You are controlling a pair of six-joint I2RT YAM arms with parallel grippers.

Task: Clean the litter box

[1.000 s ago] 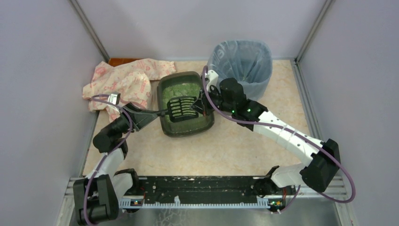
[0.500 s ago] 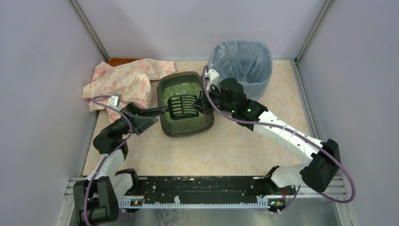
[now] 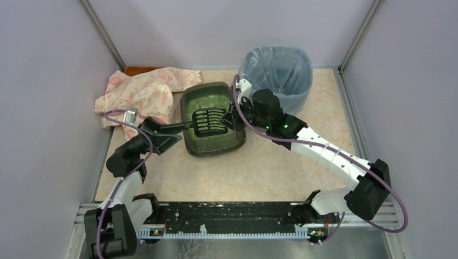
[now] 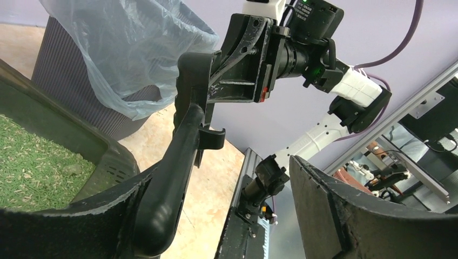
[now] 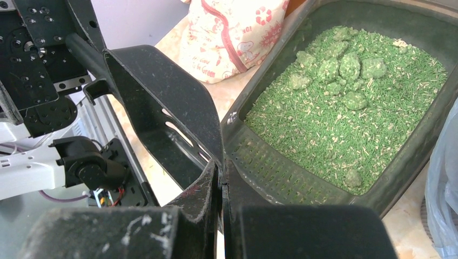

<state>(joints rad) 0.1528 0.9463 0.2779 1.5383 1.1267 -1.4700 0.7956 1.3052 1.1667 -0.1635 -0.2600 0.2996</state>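
The litter box [image 3: 188, 141] is a dark tray of green litter [image 5: 345, 113] with several clumps [image 5: 337, 65]. A black slotted scoop [image 3: 208, 121] hangs over it. My right gripper [image 3: 231, 120] is shut on the rim of the scoop's head [image 5: 162, 108], with its fingertips [image 5: 220, 178] pinched together on the thin edge. My left gripper [image 3: 164, 135] is open around the scoop handle [image 4: 173, 172]. The handle rests against one finger [image 4: 70, 226] and the other finger [image 4: 345, 216] stands well apart from it.
A round bin lined with a blue-grey bag [image 3: 276, 70] stands just behind and to the right of the tray. A patterned cloth [image 3: 143, 94] lies crumpled to the tray's left. Grey walls close in on the left, right and back.
My left gripper has opened off the scoop handle and turned a little. The scoop has shifted slightly away from the tray's near end. The right gripper stays shut on it.
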